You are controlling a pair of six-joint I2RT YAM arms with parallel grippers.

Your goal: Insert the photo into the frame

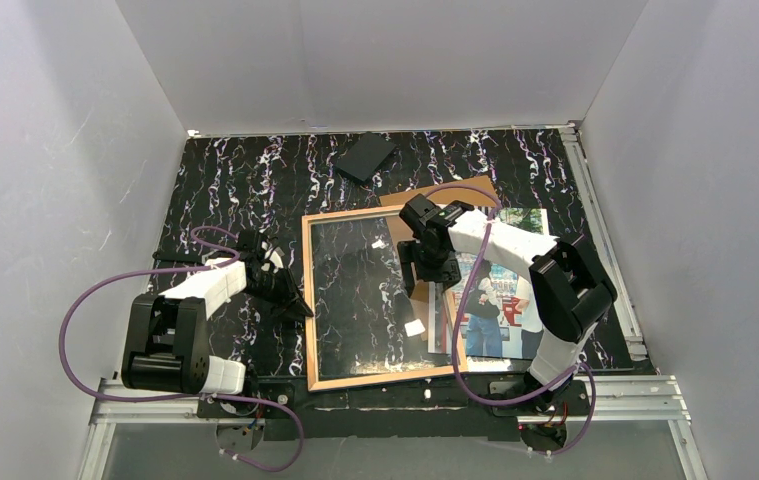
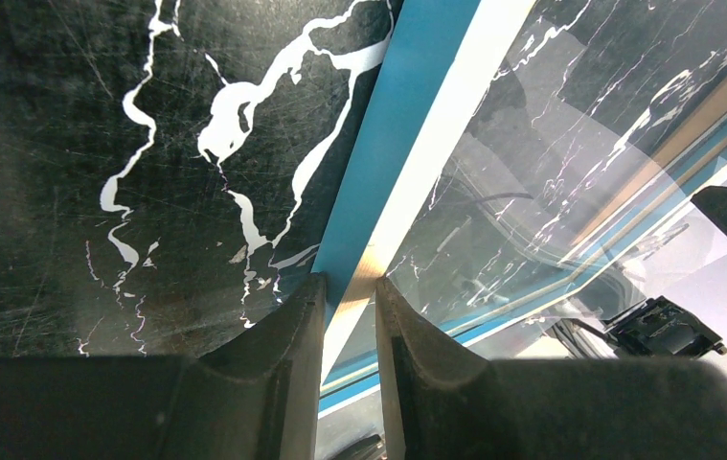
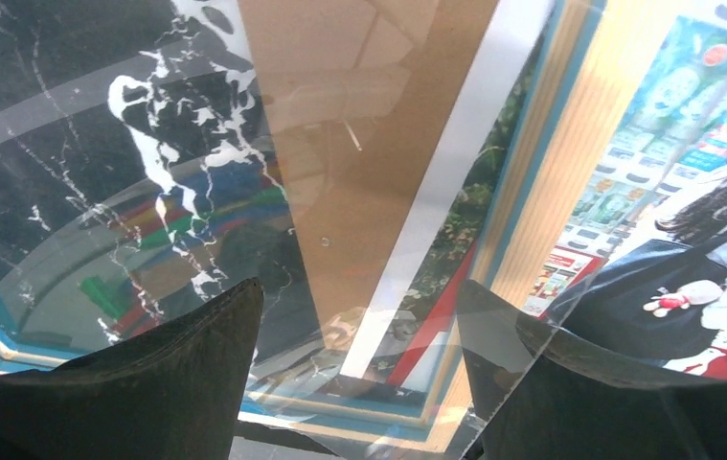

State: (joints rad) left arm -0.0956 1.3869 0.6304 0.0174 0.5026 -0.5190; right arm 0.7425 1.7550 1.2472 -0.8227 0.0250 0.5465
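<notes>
The left gripper's [image 1: 298, 305] fingers [image 2: 283, 374] are closed to a narrow gap on the left rail of the large rectangular frame [image 1: 375, 379], tan wood on its upper face and bright blue on its outer side [image 2: 407, 125], with a clear glass pane. We note one finger on the outer side of the rail and the other on the glass side. The right gripper [image 1: 425, 285] hangs with its fingers [image 3: 196, 364] spread wide over the right part of the pane, closed on nothing; we cannot tell whether the tips touch the glass. Through the pane below it we see a plain brown backing board [image 3: 369, 125] and the left strip of the photo [image 3: 685, 125], a large paper print of people at red-and-white vending machines. The photo [image 1: 503, 300] lies face up on the right of the black, white-veined marble-pattern table [image 1: 225, 190], its left strip under the pane inside the frame's right rail and the remainder outside the frame. The backing board [image 1: 455, 190] projects beyond the frame's far right corner. A small black slab [image 1: 365, 157] lies near the table's far edge, apart from the frame.
</notes>
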